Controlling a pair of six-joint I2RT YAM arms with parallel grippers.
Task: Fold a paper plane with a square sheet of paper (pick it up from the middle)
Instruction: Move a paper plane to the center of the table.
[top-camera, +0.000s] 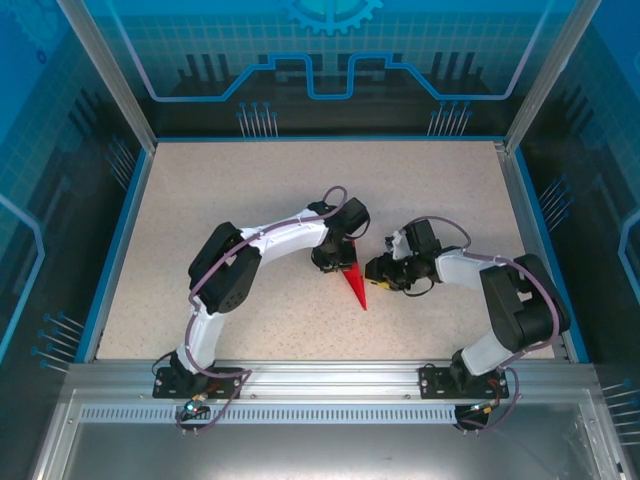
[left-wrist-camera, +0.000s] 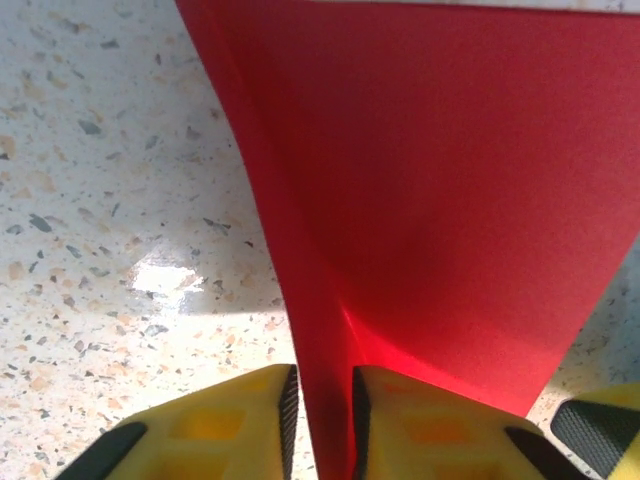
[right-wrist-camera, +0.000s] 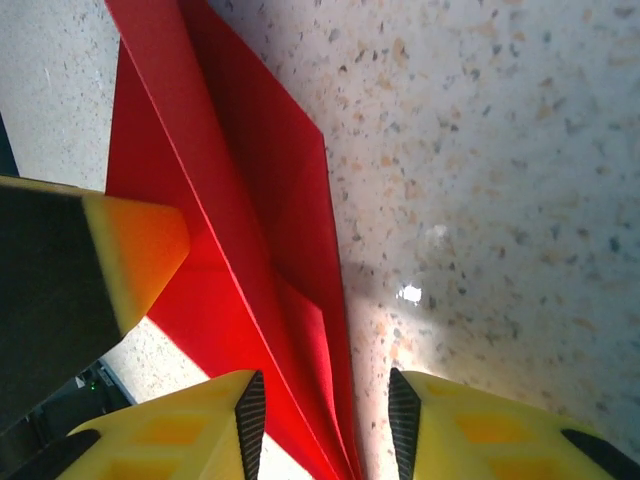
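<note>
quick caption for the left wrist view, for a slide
Left gripper closing on a fold of the red paper plane, speckled table behind.

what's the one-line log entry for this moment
left gripper: closing on fold of paper plane | right gripper: open, straddling its edge | table: plane rests near centre

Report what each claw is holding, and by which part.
The left claw is closing on the paper plane at its central folded ridge. The right claw is open, straddling it without gripping.
</note>
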